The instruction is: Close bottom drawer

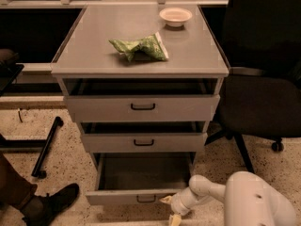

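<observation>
– Two fingers [175, 219] are showing on the gripper [170, 209]; how are they standing, and where is it sitting?
– They are standing apart, clamping nothing. The gripper is hanging low at the near edge, just right of the handle [146, 199]. Its upper fingertip [165, 200] is lying at the front of the bottom drawer [117, 197]; whether it is touching cannot be told.
– Where is the bottom drawer lying?
– It is standing pulled well out of the cabinet, with its dark inside showing. Above it, the middle drawer [143, 143] and the uppermost drawer [141, 108] are each sitting slightly out.
– What is resting further back?
– A green bag [139, 47] is lying mid-way on the cabinet top [94, 55]. A bowl [175, 16] is sitting near its far right corner. A black chair [263, 98] is standing to the right.
</observation>
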Controlling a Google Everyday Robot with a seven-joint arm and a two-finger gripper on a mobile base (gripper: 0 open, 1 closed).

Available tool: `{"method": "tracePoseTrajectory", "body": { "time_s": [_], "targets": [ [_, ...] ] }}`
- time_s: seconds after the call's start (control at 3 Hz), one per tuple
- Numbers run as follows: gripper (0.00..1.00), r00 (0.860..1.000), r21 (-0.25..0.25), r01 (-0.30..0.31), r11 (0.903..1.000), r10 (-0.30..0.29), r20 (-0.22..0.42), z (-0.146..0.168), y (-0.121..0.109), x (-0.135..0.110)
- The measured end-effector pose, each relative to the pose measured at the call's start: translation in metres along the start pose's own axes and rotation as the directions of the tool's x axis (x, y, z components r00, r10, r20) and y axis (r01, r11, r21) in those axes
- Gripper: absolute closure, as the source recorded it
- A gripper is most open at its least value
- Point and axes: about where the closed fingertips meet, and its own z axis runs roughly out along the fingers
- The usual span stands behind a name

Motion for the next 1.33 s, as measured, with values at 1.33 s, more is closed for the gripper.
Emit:
{"method": "tracePoseTrajectory", "body": {
  "time_s": [1.33],
  "targets": [
    [0.00,0.979,0.186,0.128,0.9742,-0.093,-0.184,0.033,-0.102,-0.049]
  ]
}}
